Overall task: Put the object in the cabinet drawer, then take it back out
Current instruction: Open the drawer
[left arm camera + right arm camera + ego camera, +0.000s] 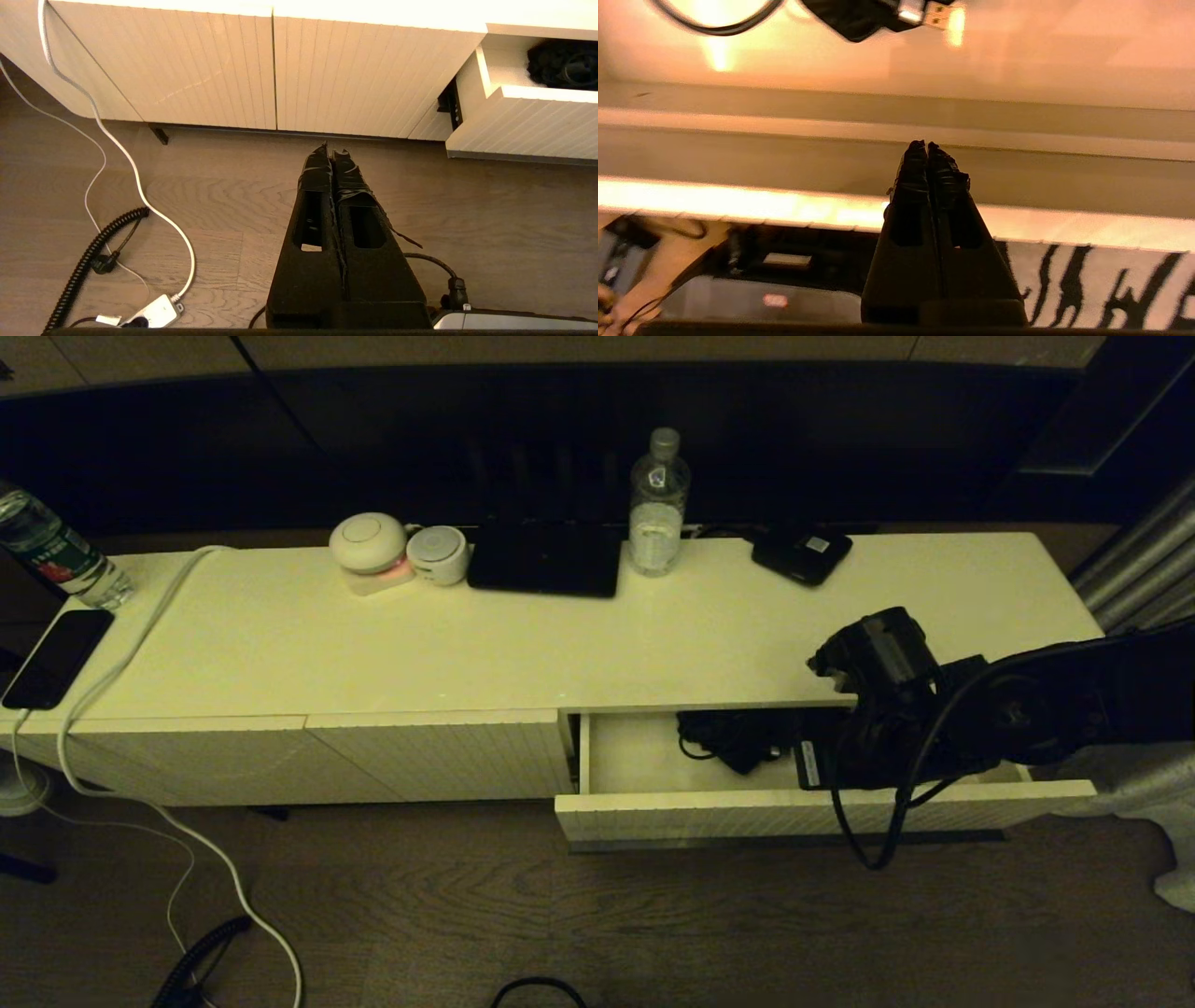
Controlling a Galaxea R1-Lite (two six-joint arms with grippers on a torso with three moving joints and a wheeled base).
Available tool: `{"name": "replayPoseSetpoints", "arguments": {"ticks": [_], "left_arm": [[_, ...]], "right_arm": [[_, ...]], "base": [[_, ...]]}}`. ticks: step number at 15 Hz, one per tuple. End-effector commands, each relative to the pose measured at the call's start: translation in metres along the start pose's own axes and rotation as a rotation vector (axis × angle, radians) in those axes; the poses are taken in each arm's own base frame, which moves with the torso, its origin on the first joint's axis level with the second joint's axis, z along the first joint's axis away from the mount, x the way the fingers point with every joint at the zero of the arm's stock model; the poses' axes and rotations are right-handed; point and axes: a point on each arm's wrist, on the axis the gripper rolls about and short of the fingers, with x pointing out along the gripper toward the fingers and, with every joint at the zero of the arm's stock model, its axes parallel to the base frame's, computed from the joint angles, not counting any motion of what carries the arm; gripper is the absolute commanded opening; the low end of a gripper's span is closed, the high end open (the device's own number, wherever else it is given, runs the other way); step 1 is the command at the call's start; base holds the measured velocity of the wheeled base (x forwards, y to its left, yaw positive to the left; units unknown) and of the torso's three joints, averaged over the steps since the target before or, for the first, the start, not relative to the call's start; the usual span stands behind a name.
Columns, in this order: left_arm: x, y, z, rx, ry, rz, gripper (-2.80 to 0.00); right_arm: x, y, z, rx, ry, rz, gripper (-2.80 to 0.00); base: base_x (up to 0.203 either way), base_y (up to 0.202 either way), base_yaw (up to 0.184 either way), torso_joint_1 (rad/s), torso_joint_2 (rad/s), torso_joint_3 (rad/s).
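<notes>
The cabinet drawer (747, 814) stands pulled out at the cabinet's right end, white inside; it also shows in the left wrist view (523, 133). A black object with a coiled cable and a USB plug (738, 739) lies on the drawer's floor near the back (563, 63) (859, 16). My right arm (896, 709) reaches over the drawer's right part. My right gripper (926, 145) is shut with nothing in it, near the drawer's front wall and apart from the object. My left gripper (332, 150) is shut and empty, low above the wooden floor before the handle-less ribbed panels (271, 70).
On the cabinet top (560, 644) stand a water bottle (658, 509), a flat black device (546, 558), two round white devices (369, 546) and a small black box (801, 553). A phone (56, 656) and white cable (121, 663) lie at the left. A power strip (149, 315) and cables lie on the floor.
</notes>
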Motion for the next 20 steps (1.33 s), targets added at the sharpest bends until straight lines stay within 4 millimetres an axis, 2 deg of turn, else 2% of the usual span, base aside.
{"name": "replayPoseSetpoints", "arguments": {"ticks": [1,3,6,12,20], "left_arm": [[0.0,0.0,0.0,-0.001,-0.002,0.0,-2.8],[0.0,0.0,0.0,-0.001,-0.002,0.0,-2.8],[0.0,0.0,0.0,-0.001,-0.002,0.0,-2.8],[0.0,0.0,0.0,-0.001,-0.002,0.0,-2.8],[0.0,0.0,0.0,-0.001,-0.002,0.0,-2.8]], "right_arm": [[0.011,-0.001,-0.003,0.0,0.021,-0.03,-2.8],[0.01,-0.003,-0.006,-0.003,0.033,-0.036,-2.8],[-0.003,-0.002,-0.01,-0.028,0.041,-0.02,-2.8],[-0.001,0.001,-0.047,-0.086,0.21,-0.029,-2.8],[-0.001,0.003,-0.078,-0.084,0.33,0.019,-2.8]], "base": [[0.0,0.0,0.0,0.0,0.0,0.0],[0.0,0.0,0.0,0.0,0.0,0.0],[0.0,0.0,0.0,0.0,0.0,0.0],[0.0,0.0,0.0,0.0,0.0,0.0],[0.0,0.0,0.0,0.0,0.0,0.0]]}}
